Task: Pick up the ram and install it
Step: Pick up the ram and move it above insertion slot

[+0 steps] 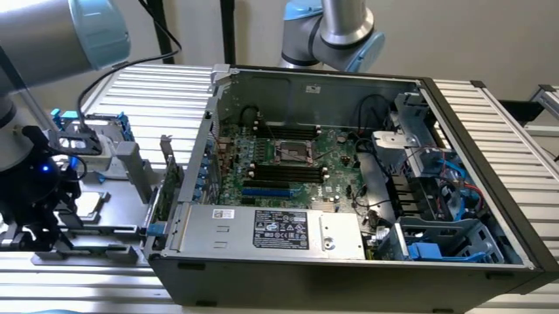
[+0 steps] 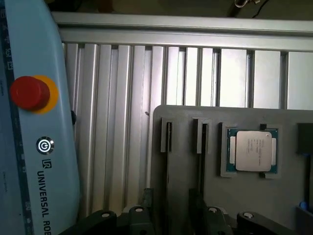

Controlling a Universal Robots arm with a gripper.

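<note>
The ram (image 2: 167, 166) looks to be standing on its edge in a long narrow groove of the grey holder (image 2: 186, 117). It's just a thin dark line (can't make out chips).

There is one open computer case (image 1: 349, 278), with one motherboard (image 1: 336, 147) and one silver power supply (image 1: 214, 229) inside. One grey tray (image 2: 283, 196) bears one square CPU chip (image 2: 253, 151) and two narrow slots (image 2: 167, 137) (side by side). One red button (image 2: 28, 92) shows.

Computer case (image 1: 349, 278) (open), CPU chip (image 2: 253, 151)
</note>
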